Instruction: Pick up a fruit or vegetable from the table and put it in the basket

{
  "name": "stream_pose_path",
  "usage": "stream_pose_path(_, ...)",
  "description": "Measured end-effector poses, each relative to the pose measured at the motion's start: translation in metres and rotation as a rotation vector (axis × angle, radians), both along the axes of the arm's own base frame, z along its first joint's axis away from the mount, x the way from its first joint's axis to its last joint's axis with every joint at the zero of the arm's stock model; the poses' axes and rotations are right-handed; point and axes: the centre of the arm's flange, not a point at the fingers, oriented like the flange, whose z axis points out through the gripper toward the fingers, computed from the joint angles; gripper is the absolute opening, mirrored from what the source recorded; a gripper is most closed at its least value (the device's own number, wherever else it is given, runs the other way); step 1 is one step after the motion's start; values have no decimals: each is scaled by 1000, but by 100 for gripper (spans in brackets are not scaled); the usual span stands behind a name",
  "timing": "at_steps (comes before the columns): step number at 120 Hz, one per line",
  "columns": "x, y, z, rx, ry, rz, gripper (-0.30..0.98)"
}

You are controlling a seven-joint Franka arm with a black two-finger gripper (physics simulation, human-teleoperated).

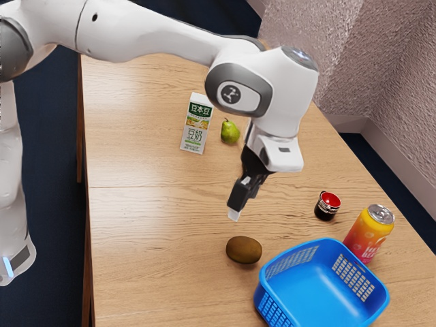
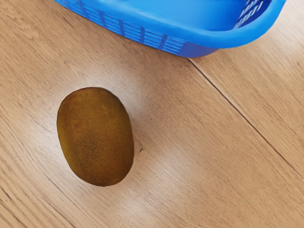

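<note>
Bright, even light falls over the worktop [image 1: 143, 218] in the exterior view, bringing out its warm grain, while the floor [image 1: 51, 129] sinks to deep navy. The white arm [image 1: 150, 33] catches pale highlights on top and turns grey along its undersides; the can [image 1: 368, 235] has a metallic gleam on its lid. In the wrist view, soft whitish glare pools near the kiwi [image 2: 96, 137], whose edges darken, and the basket [image 2: 209, 38] is deeper blue below its bright rim.

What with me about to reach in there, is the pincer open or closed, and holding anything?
Pincer: holding nothing, above the table near the kiwi; open or closed can't be told.
</note>
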Motion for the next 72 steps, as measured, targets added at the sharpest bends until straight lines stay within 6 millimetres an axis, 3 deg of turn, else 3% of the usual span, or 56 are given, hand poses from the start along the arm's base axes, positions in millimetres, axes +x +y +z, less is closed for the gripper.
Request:
stream_pose_path(31, 2, -45, -38, 9, 43, -33, 69)
stream_pose_path(49, 35, -16, -55, 18, 58, 43, 69)
stream_pose_path(72, 37, -17, -57, 30, 51, 61, 69)
